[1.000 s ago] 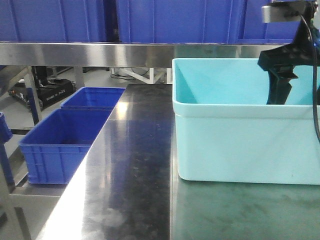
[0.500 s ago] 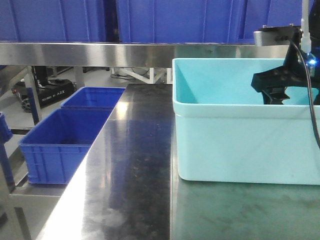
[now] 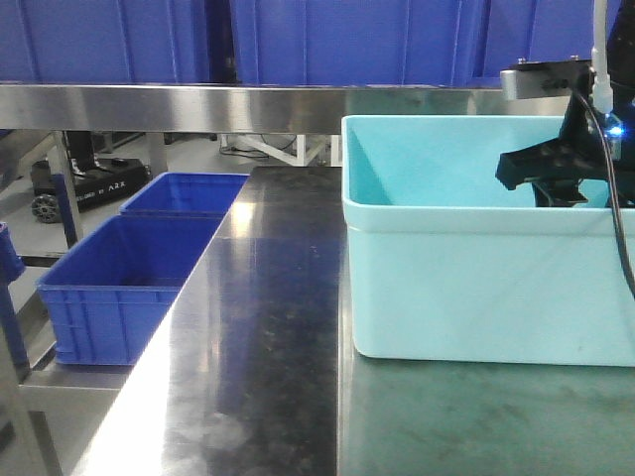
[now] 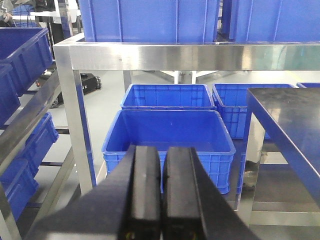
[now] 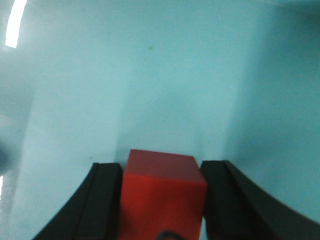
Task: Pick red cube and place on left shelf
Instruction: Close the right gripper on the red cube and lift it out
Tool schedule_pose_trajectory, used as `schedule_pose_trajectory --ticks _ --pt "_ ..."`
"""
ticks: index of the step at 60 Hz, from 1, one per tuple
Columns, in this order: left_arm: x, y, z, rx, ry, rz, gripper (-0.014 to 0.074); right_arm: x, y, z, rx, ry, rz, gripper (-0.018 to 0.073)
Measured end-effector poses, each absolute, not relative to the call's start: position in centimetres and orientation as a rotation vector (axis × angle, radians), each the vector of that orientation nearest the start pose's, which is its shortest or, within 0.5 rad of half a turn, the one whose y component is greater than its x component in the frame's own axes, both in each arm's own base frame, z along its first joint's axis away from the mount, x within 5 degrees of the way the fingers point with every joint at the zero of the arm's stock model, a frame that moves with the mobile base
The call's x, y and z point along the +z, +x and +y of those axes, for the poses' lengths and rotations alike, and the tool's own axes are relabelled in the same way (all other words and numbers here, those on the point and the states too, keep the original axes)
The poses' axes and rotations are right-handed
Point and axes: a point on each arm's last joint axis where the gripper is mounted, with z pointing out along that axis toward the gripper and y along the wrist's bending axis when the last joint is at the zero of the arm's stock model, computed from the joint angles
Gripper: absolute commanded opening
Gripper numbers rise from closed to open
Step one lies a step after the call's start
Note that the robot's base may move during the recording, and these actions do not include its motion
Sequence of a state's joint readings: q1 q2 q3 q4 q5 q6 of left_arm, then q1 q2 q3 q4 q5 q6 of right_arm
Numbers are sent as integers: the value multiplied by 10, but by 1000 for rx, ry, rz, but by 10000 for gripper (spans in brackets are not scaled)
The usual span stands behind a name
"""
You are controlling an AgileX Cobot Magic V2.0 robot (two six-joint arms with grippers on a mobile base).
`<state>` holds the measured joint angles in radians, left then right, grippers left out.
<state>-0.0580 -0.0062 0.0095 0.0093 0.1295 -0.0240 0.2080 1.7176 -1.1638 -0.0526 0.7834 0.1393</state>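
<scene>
The red cube (image 5: 160, 195) lies on the floor of the light cyan bin (image 3: 476, 278), seen only in the right wrist view; the bin wall hides it in the front view. My right gripper (image 5: 160, 167) reaches down into the bin (image 5: 150, 75), its black fingers (image 5: 106, 200) pressed against both sides of the cube. From the front the right gripper (image 3: 556, 186) shows just above the bin's rim. My left gripper (image 4: 162, 150) is shut with nothing in it and hangs off the table's left side, facing the shelf rack (image 4: 75, 115).
The cyan bin stands on a steel table (image 3: 268, 327). To the left, lower down, two open blue crates (image 3: 124, 283) sit on a rack. A steel shelf rail (image 3: 169, 104) carries large blue crates (image 3: 337, 40) above. A table corner (image 4: 285, 115) is at the left wrist's right.
The right gripper has dropped deeper into the cyan bin over the last second and is still moving. Nothing else has moved except the black wheeled machine on the floor at the back left.
</scene>
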Motion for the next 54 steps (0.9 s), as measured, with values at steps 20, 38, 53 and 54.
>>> schedule_pose_trajectory --ticks 20,38,53,54 --pt "199 56 -3 -55 34 1616 102 302 308 62 95 -115 2503 46" --pt "199 56 -3 -55 34 1616 102 395 226 59 189 -150 2182 46" --pt "199 56 -3 -55 34 1616 102 409 163 68 295 -287 2069 46" --pt "199 56 -3 -55 34 1616 102 408 160 68 301 -294 2068 46"
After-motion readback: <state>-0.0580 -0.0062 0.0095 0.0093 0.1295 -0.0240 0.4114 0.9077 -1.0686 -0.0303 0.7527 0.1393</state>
